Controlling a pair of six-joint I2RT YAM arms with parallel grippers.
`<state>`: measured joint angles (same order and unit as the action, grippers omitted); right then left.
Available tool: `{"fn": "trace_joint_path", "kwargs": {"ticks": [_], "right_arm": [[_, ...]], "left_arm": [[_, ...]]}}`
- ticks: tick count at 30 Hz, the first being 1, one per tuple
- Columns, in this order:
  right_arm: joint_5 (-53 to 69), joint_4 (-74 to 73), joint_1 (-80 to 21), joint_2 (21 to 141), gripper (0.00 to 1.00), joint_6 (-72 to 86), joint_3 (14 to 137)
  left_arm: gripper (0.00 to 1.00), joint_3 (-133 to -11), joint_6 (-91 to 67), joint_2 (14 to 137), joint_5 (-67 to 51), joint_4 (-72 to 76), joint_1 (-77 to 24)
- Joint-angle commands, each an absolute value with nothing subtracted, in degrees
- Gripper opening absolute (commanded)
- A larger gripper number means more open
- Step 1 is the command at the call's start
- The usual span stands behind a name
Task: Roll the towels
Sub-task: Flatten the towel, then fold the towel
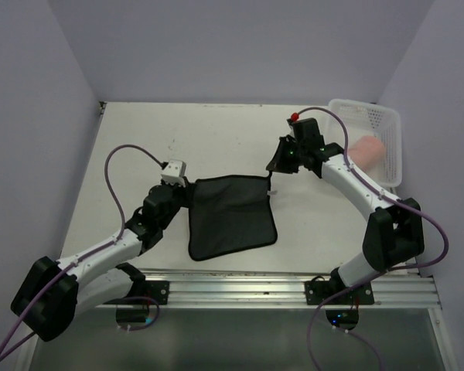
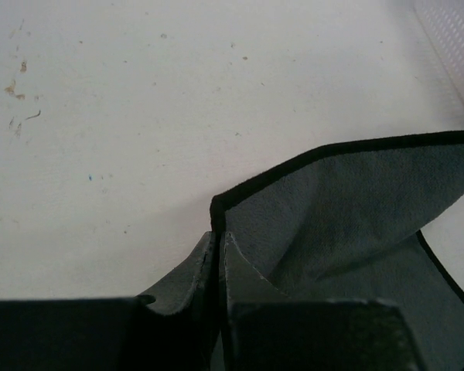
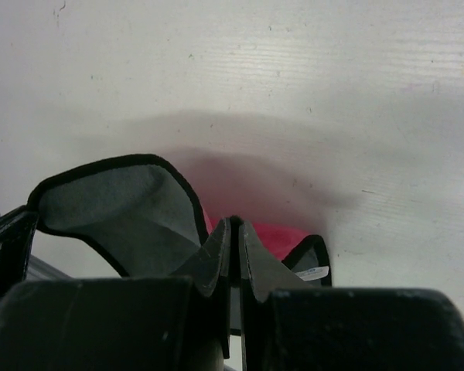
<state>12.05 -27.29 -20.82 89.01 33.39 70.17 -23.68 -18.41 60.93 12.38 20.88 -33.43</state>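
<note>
A blackish cloth with dark trim is held up by its far corners over the white table between the arms. My left gripper is shut on its far left corner; in the left wrist view the jaws pinch the trimmed edge of the grey cloth. My right gripper is shut on the far right corner, lifted a little. The right wrist view shows that gripper pinching the cloth, with its red face and a white tag showing. A salmon-pink towel lies in the basket.
A white perforated basket stands at the far right of the table, beside the right arm. Purple walls close in the table at the left, back and right. A metal rail runs along the near edge.
</note>
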Motion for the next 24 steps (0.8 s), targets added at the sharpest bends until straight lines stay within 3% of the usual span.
{"fn": "trace_joint_path", "kwargs": {"ticks": [1, 16, 24], "right_arm": [[13.97, -24.87, -20.57, 88.51, 0.00, 32.26, 70.58], [13.89, -24.78, -20.57, 83.59, 0.00, 32.43, 61.70], [13.27, -25.66, -20.48, 81.83, 0.00, 31.38, 59.77]], "left_arm": [[0.07, -20.31, -19.24, 56.00, 11.96, 27.33, -33.05], [0.17, -3.87, -26.45, 39.56, 2.46, 33.31, -33.05], [0.12, -1.67, -26.80, 36.13, 2.02, 31.03, -33.05]]}}
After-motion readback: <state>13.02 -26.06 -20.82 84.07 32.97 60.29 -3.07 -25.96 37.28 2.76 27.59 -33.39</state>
